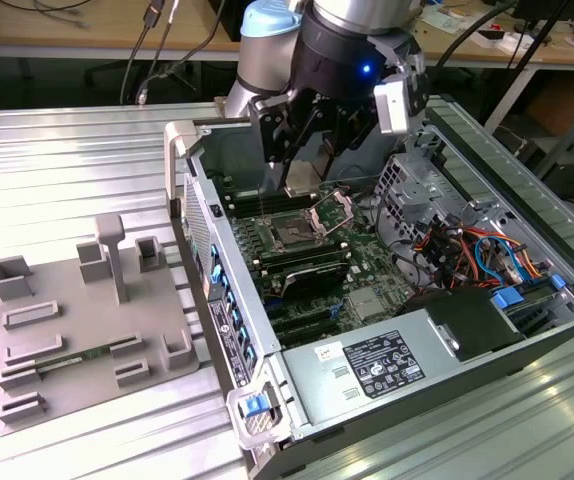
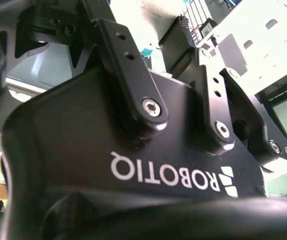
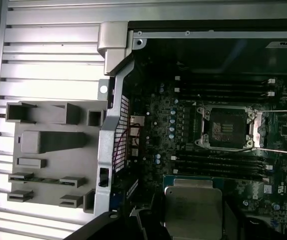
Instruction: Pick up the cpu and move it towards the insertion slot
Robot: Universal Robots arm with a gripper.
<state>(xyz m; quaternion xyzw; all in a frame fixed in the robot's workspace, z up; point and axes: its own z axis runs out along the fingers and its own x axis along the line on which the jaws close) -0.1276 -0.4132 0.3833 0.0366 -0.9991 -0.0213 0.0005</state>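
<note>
We carry the cpu [image 3: 192, 207] over the open case.
Gripper [image 1: 302, 178] clamped on it; we keep it level, nearing the insertion slot [image 1: 295, 234].

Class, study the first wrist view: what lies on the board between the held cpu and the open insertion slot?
In the first wrist view, long black memory slots run between the cpu and the insertion slot. The gripper holds the cpu above the board.

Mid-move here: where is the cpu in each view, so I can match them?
Exterior view: the cpu hangs in the gripper, just above the insertion slot.
First wrist view: the cpu is close to the camera, apart from the insertion slot.
Shared landmark: the insertion slot's metal frame.
</note>
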